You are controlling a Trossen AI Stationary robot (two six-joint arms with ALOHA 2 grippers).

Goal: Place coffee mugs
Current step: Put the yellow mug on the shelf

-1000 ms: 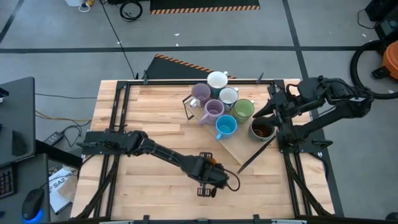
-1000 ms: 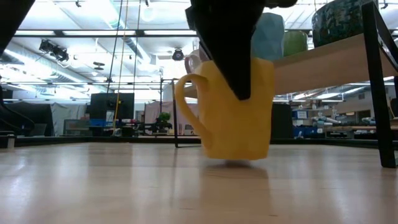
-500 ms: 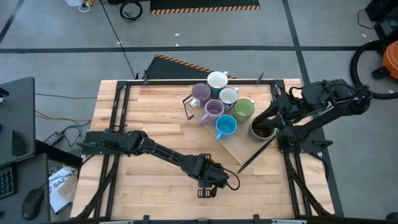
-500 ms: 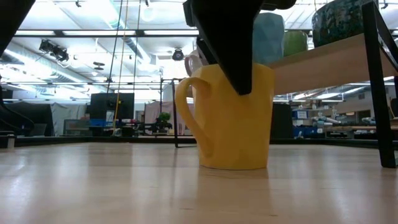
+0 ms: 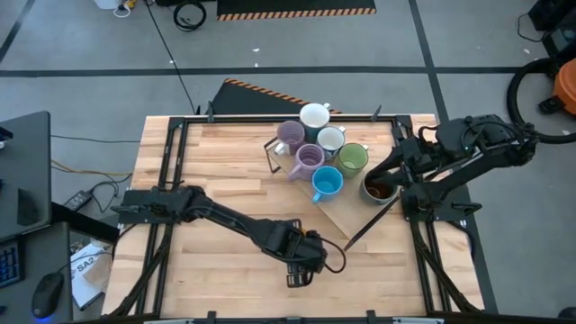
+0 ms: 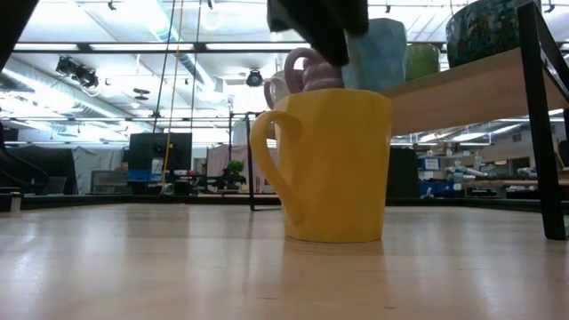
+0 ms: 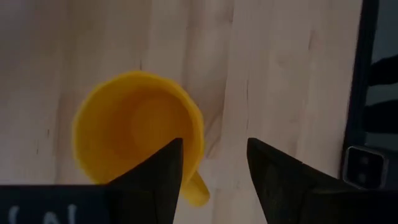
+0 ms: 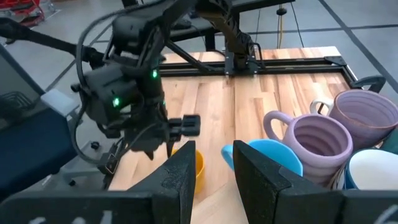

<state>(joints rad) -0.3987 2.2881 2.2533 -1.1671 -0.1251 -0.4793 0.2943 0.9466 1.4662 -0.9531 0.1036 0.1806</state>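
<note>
An orange-yellow mug (image 6: 333, 164) stands upright on its base on the bare table near the front edge, handle (image 7: 196, 190) out to one side. My left gripper (image 7: 214, 146) hangs open just above its rim, touching nothing. Several other mugs stand on a raised wooden board (image 5: 346, 216): white (image 5: 315, 115), lavender (image 5: 309, 159), green (image 5: 353, 158), blue (image 5: 327, 183) and dark (image 5: 378, 190). My right gripper (image 5: 382, 175) hovers by the dark mug, fingers apart (image 8: 212, 155), nothing between them.
The board stands on black legs (image 6: 538, 124) above the table at the right. A black metal frame (image 5: 270, 117) runs round the table. Bare wood lies left of the yellow mug (image 5: 198, 162).
My left gripper set the yellow mug flat on the table, opened, let go and rose clear of its rim. The mug stays upright where it was put. My right gripper dropped toward the near edge, closer to the dark mug, then held still.
</note>
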